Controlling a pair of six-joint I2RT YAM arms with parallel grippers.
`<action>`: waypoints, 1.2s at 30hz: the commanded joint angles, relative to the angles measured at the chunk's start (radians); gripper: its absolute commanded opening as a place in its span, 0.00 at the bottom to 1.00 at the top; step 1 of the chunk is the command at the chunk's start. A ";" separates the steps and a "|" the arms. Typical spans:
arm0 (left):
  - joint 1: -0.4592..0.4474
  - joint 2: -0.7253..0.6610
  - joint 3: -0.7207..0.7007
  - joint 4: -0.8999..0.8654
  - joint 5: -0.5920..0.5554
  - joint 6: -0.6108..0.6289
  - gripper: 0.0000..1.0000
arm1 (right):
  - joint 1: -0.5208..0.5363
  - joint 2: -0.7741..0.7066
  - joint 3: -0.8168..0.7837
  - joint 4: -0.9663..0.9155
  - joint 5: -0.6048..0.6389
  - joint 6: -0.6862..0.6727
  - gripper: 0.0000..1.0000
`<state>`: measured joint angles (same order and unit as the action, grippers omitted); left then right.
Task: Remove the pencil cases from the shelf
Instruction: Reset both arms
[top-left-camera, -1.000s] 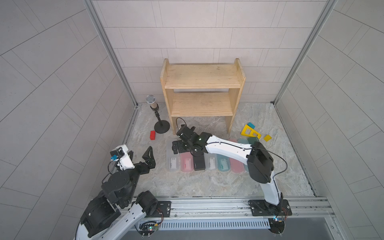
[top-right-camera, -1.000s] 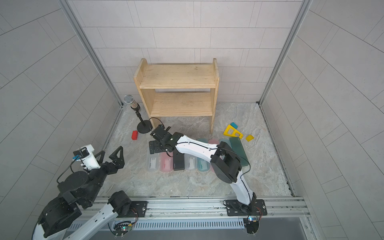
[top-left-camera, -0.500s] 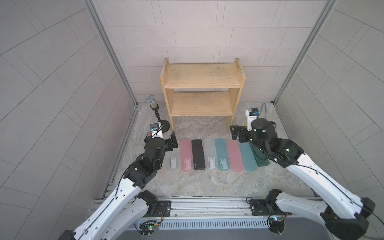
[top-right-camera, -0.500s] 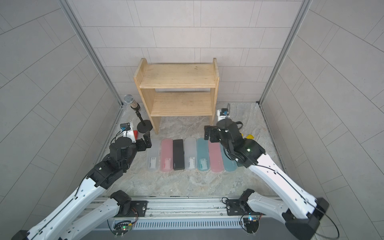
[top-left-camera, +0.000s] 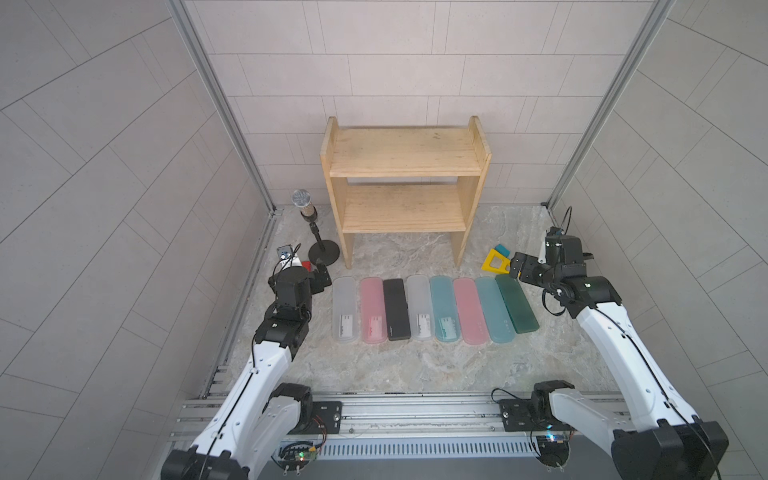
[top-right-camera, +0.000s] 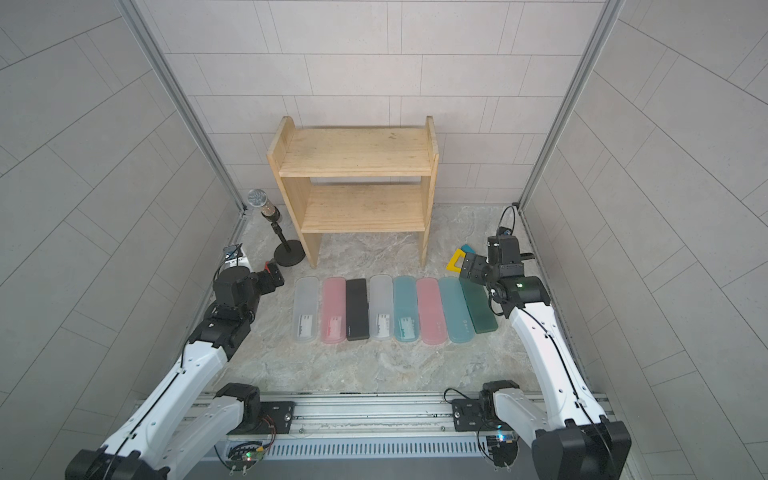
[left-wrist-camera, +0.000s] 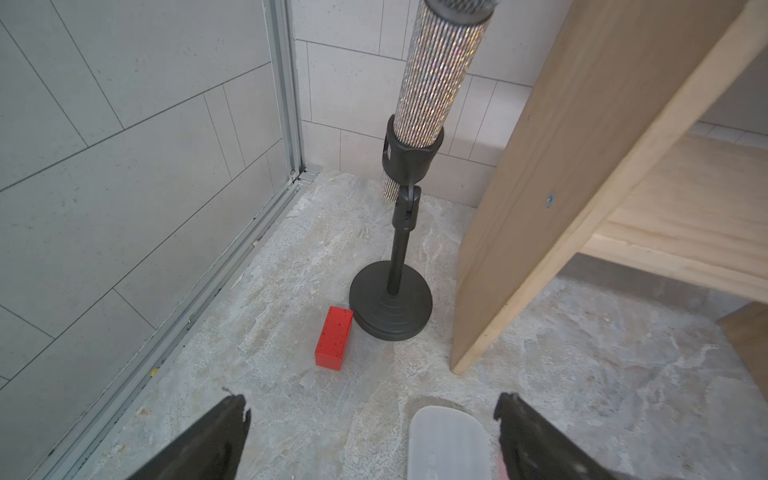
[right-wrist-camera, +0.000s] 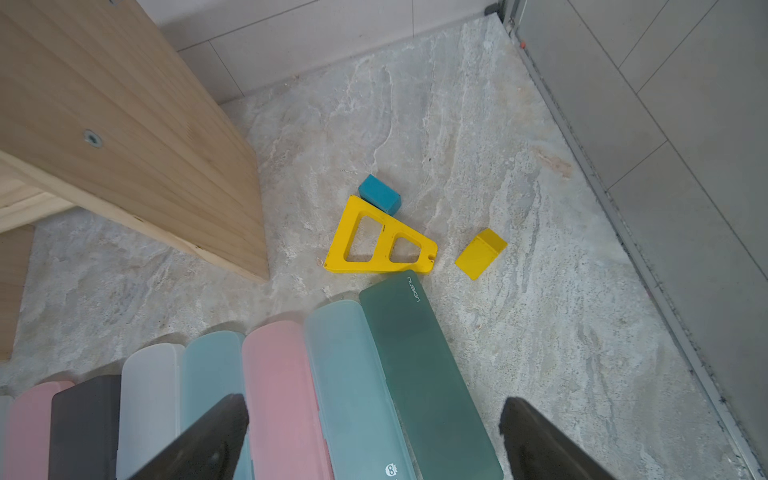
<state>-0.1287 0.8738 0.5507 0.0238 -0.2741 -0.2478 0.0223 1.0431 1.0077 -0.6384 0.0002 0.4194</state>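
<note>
Left pincer (left-wrist-camera: 372, 403) is hanging spread wide with nothing in it, hovering over the rounded far end of the frosted white case (left-wrist-camera: 449, 440) at the left end of the row. Right pincer (right-wrist-camera: 374, 403) is also spread and empty. It's sitting above the far ends of the light teal case (right-wrist-camera: 353, 374) and the dark green case (right-wrist-camera: 419, 374) at the right end.

All eight pencil cases (top-left-camera: 444, 309) are lying flat side by side on the desk, just in front of the shelf (top-left-camera: 405, 156). Both its boards are showing bare in both top views, so I'm reading the job as basically done. Best move now is probably going straight up, then back toward the desk's front edge, jaws wide so no case is getting nudged.

Room-wise, the left is tight. The mic stand (left-wrist-camera: 390, 307) and red block (left-wrist-camera: 334, 337) are crowding the shelf's leg near the desk's left edge. On the right, the yellow triangular frame (right-wrist-camera: 376, 241) is touching or nearly touching the dark green case, I can't tell which. The teal block (right-wrist-camera: 379, 193) is tucked against it and the yellow block (right-wrist-camera: 481, 252) is sitting near. The front strip is looking wide open.
</note>
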 joint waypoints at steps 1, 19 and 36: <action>0.021 0.032 -0.029 0.122 0.015 0.036 1.00 | -0.022 0.013 -0.010 0.111 -0.025 -0.024 1.00; 0.090 0.302 -0.130 0.468 0.063 0.140 1.00 | -0.058 0.104 -0.367 0.743 0.037 -0.198 1.00; 0.114 0.670 -0.180 0.883 0.255 0.255 1.00 | -0.089 0.381 -0.620 1.410 -0.004 -0.285 1.00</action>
<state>-0.0216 1.5047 0.3626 0.8120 -0.0921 -0.0383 -0.0620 1.3918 0.4347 0.5770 0.0116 0.1680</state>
